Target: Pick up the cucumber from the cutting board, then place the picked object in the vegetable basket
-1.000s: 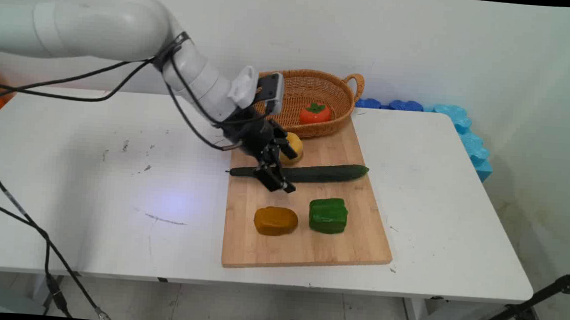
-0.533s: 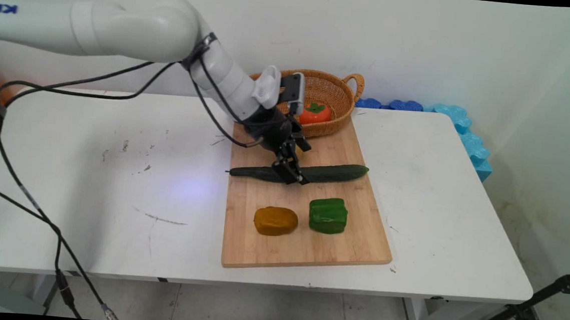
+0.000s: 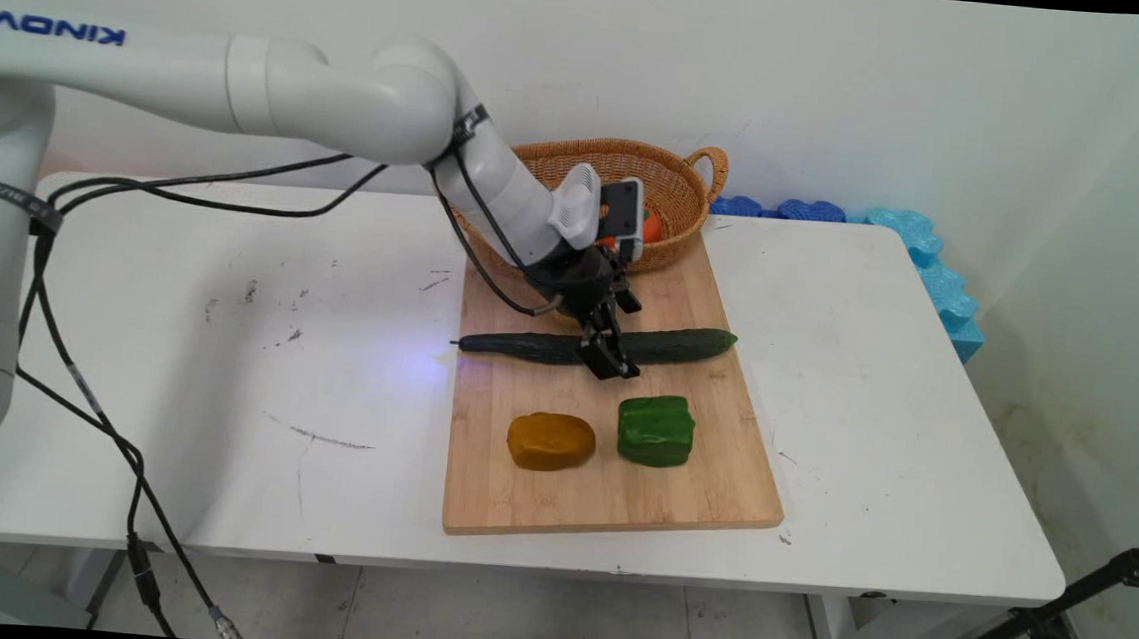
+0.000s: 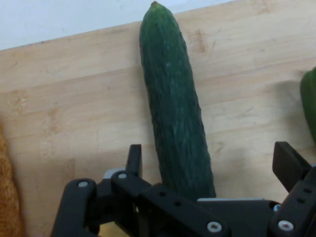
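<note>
Over the wooden cutting board [image 3: 678, 488], my jaws [image 3: 612, 355] hang low above the middle of the long dark green cucumber [image 3: 668, 346], which lies flat across the board. They stand apart, one finger [image 4: 134, 159] on each side of the cucumber; from my hand view the cucumber [image 4: 175, 113] runs straight out between them, its tip pointing away from me toward the board's [image 4: 74, 98] edge. I cannot tell whether either finger touches its skin.

Just beyond my jaws on the near side of the board sits a green bell pepper [image 3: 656, 430]; its edge shows at the side of my hand view [image 4: 309, 103]. Beside the pepper, a little further from me, rests a brownish-orange potato-like lump [image 3: 550, 441]. The two are close together but apart, and both are clear of the cucumber.

Behind my wrist, at the board's far end, stands a woven wicker basket [image 3: 679, 182] with a handle, its front edge resting on the board. An orange-red fruit with a green top [image 3: 648, 227] lies inside it, mostly hidden by my hand.

The board lies on the white table [image 3: 176, 352]. Blue foam pieces [image 3: 920, 254] line the table's far right corner against the wall, well apart from my jaws.
</note>
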You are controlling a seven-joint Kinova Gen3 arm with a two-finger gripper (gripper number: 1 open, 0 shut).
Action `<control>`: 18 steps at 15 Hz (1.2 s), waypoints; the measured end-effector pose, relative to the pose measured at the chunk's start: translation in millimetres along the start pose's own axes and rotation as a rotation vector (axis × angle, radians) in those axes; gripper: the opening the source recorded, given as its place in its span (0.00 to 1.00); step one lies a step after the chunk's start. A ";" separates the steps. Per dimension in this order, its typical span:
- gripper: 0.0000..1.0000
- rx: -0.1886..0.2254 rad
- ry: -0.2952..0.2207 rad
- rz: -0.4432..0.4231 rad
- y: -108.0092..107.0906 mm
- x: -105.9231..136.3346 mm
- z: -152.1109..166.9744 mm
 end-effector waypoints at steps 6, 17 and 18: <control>1.00 0.027 -0.012 0.011 -1.7 4.0 24.1; 0.00 0.049 -0.014 -0.028 4.5 8.6 25.4; 0.00 0.052 -0.011 -0.041 5.0 9.8 21.2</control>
